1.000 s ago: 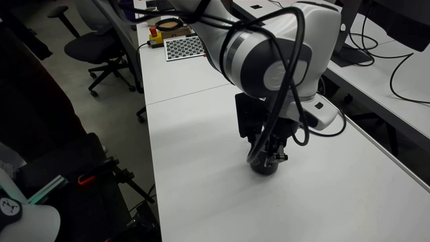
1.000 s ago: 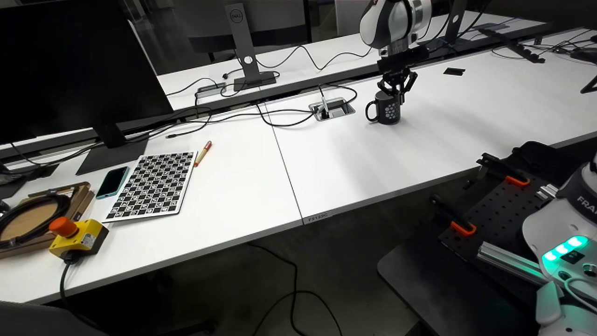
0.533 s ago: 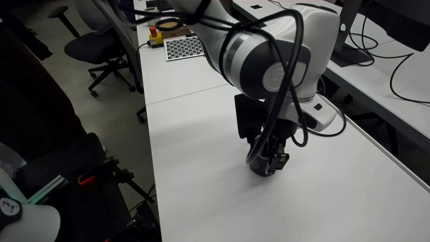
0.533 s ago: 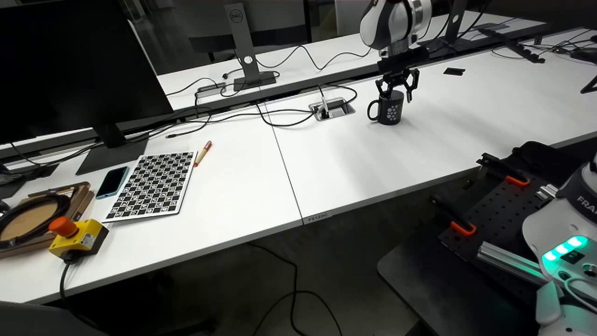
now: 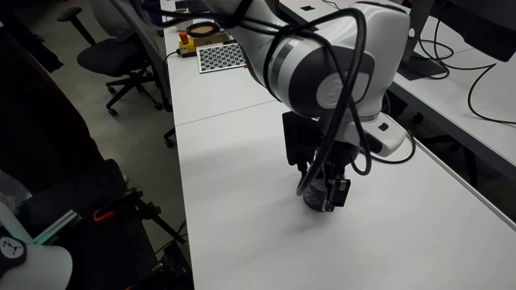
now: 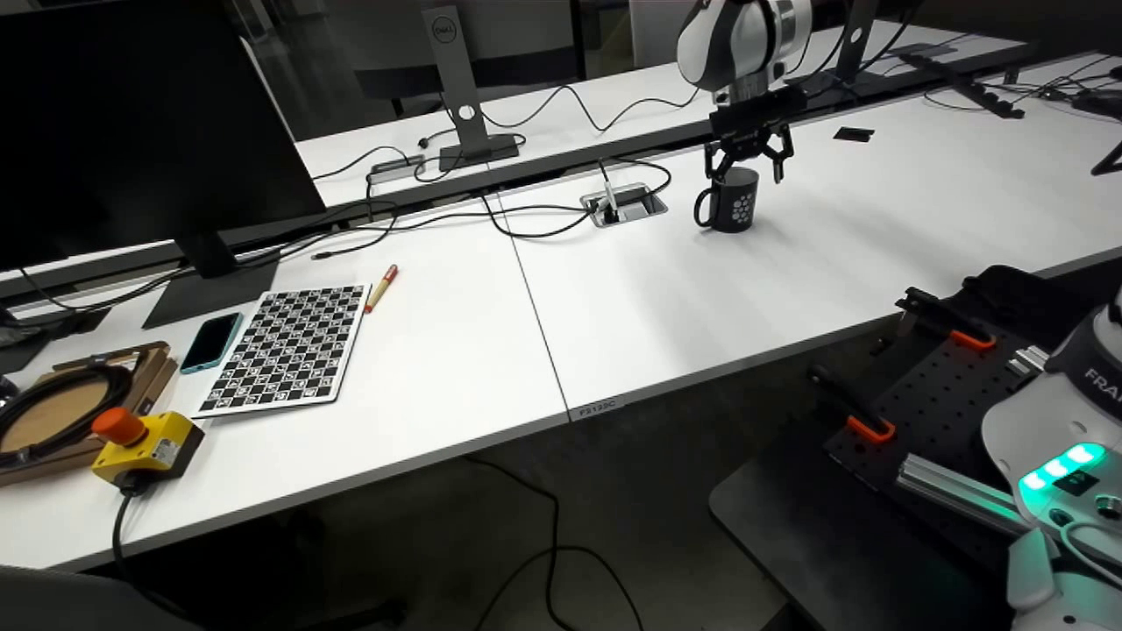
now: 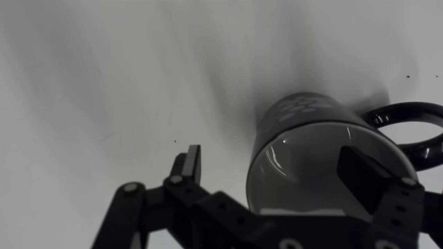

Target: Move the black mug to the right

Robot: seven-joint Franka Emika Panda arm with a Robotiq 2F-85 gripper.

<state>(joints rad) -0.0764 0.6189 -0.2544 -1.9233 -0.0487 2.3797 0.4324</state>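
Spread wide since a second earlier, clasping nothing, with one gripper finger at the mug's mouth, lower right of wrist view.

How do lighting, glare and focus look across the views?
Wrist view: dim, soft shadow bands on the smooth white tabletop, small glints inside the round black mug and on its glossy handle, the black jointed gripper slightly soft; both exterior views: diffuse shadows on the tabletop; in an exterior view: three teal-green lights on the white robot base glow almost white at centre.
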